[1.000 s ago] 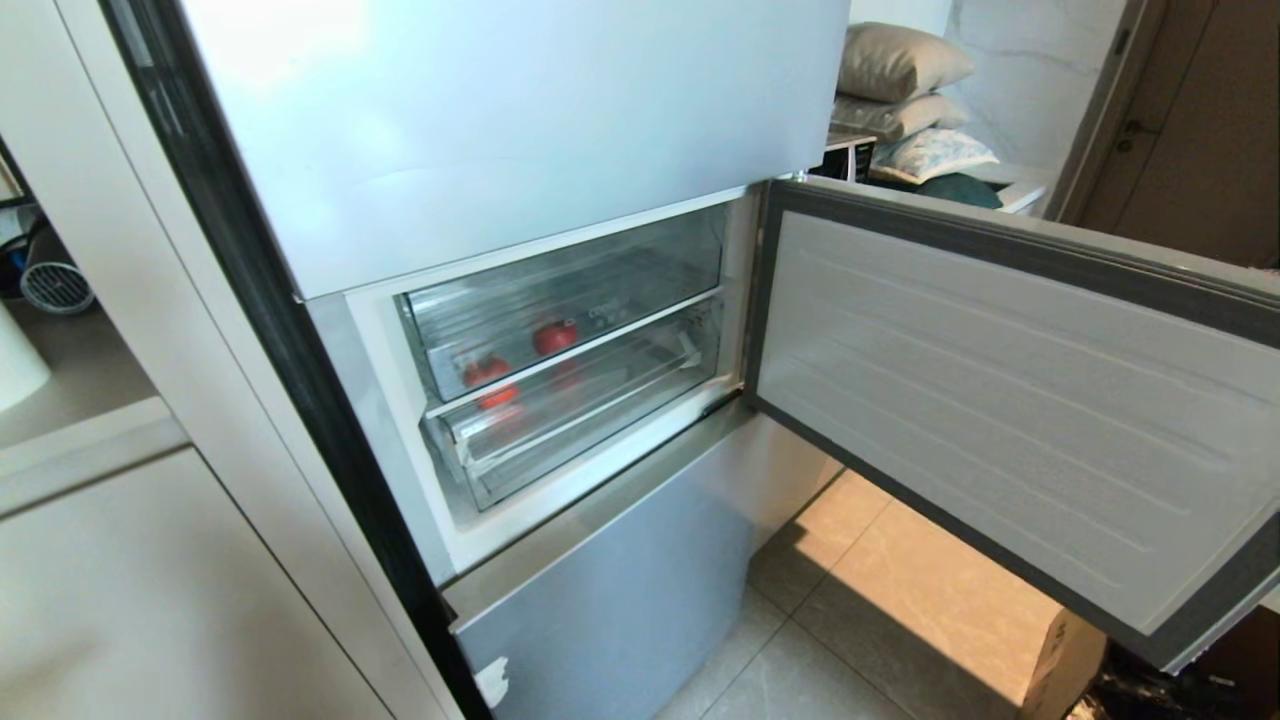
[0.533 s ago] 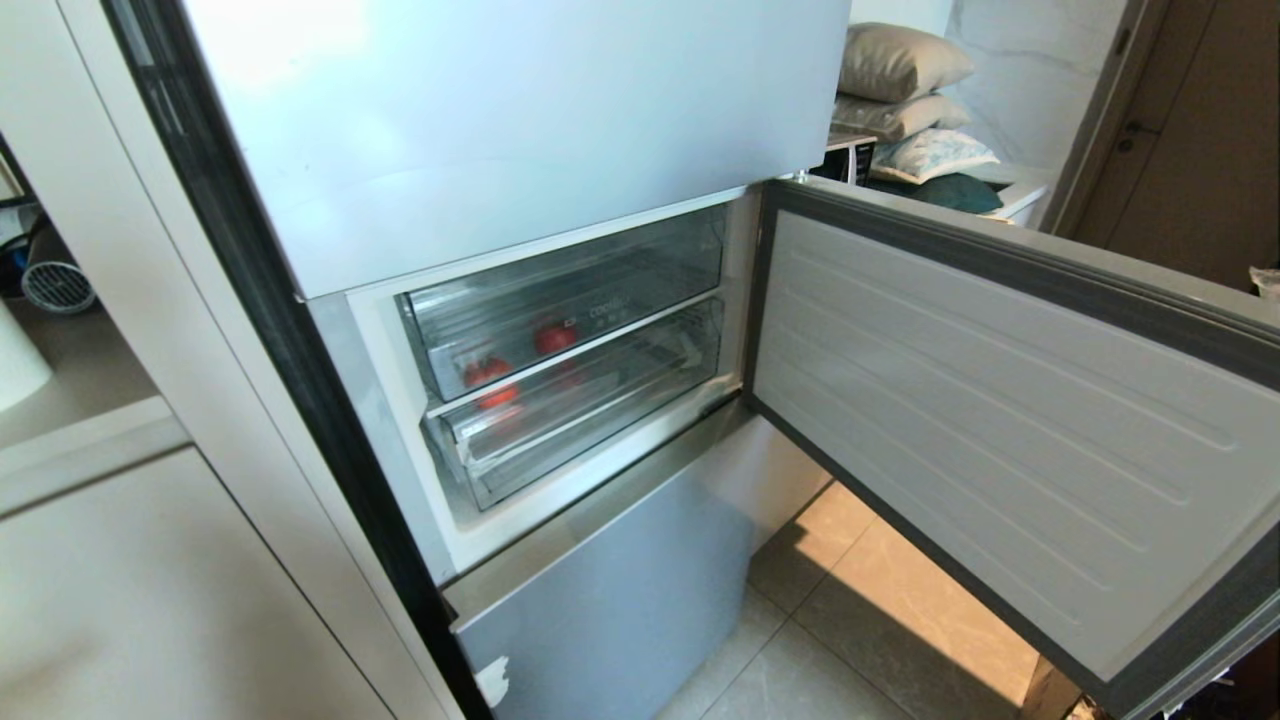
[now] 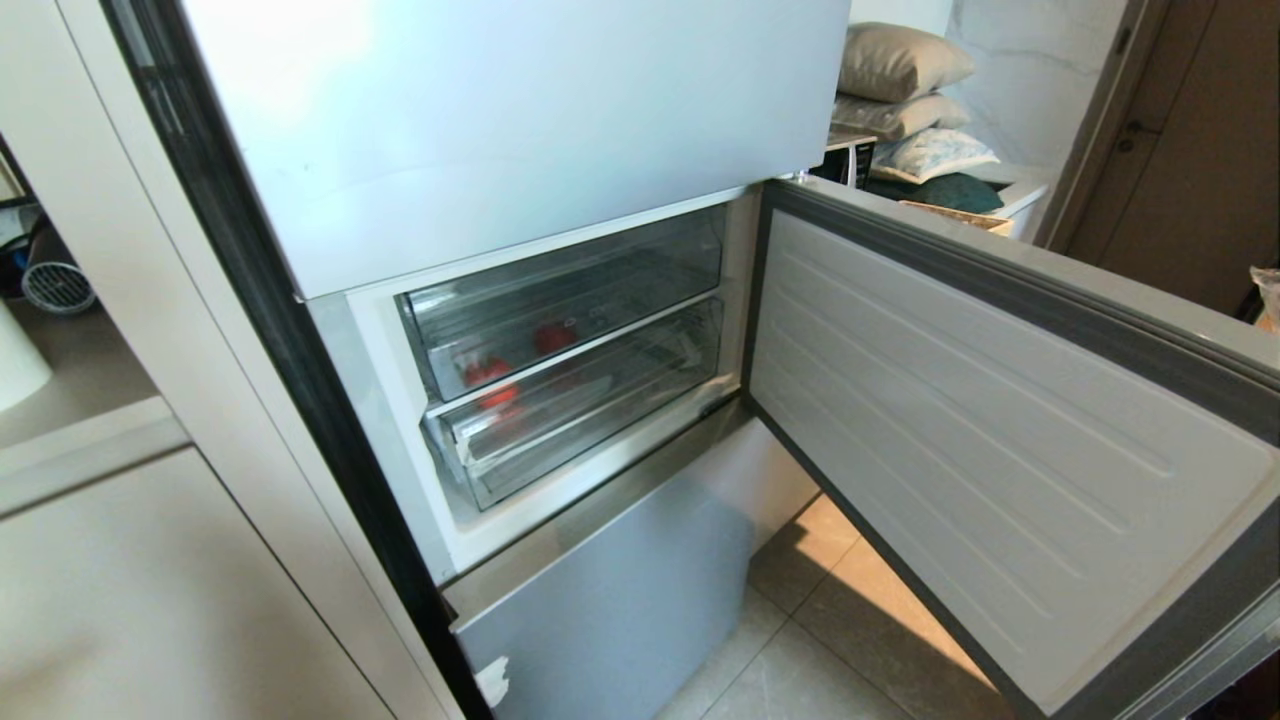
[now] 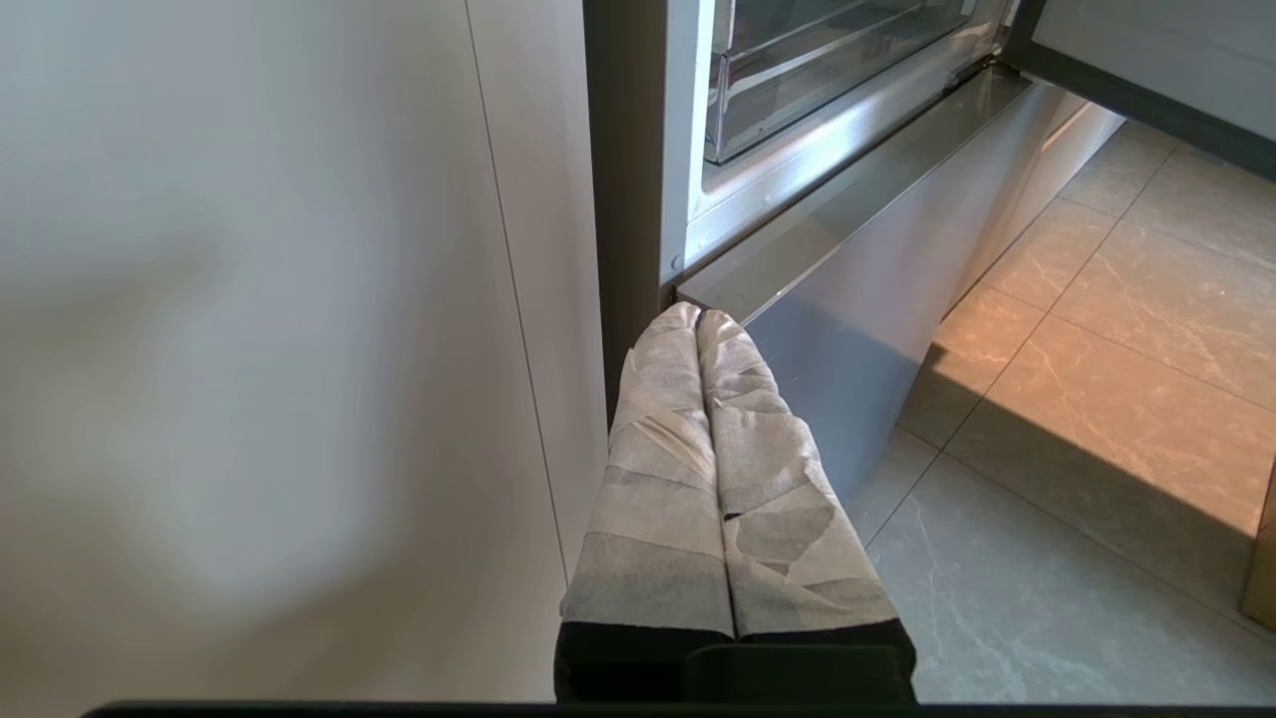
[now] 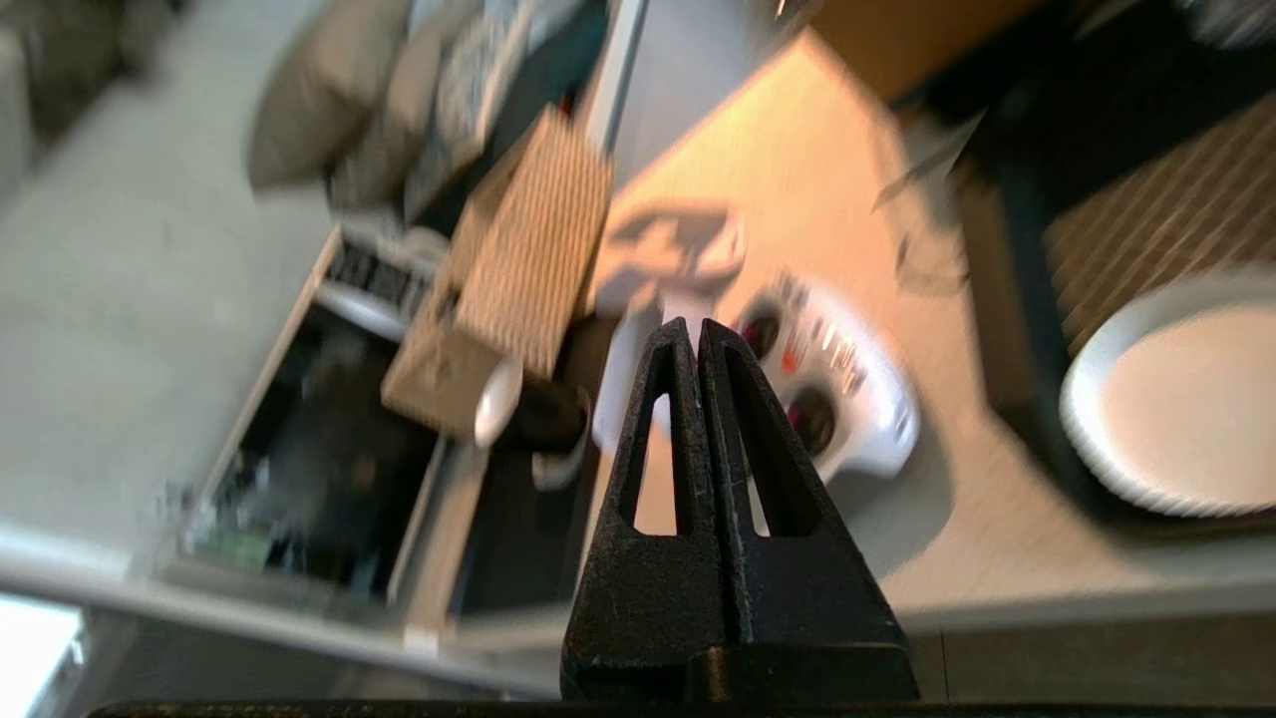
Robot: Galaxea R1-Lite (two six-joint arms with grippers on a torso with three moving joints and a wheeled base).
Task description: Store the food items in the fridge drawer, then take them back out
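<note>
1. Two red food items inside the fridge drawer (image 3: 560, 300), the upper clear tray of the open middle compartment: an orange-red fruit (image 3: 487, 372) near the front left corner, a red apple (image 3: 553, 337) just behind and to its right, apart from each other.
2. Seen only through the clear front wall, so stems and surface not to be told.
3. Drawer pushed in, flush with the compartment opening; beneath it a second clear bin (image 3: 580, 410), likewise pushed in, with faint red reflections on its front.
4. Compartment door (image 3: 1000, 430) swung wide open to the right, ribbed white inner panel facing the camera.
5. Above, the closed upper fridge door (image 3: 520, 130); below, the closed steel lower drawer front (image 3: 610, 600), a scrap of white tape near its left edge.
6. Left gripper (image 4: 698, 317) low beside the cabinet panel (image 4: 249, 349), tape-wrapped fingers (image 4: 658, 469) pressed together on nothing, tips pointing toward the corner of the lower drawer front.
7. Right gripper (image 5: 695, 327) out of the head view, black fingers pressed together and holding nothing, above a blurred wooden counter (image 5: 827, 150) with a white plate (image 5: 1176, 399), a woven box (image 5: 528, 239) and a white appliance (image 5: 837, 399).
8. Pillows (image 3: 900, 90) stacked beyond the open door; tiled floor (image 3: 800, 660) below.
</note>
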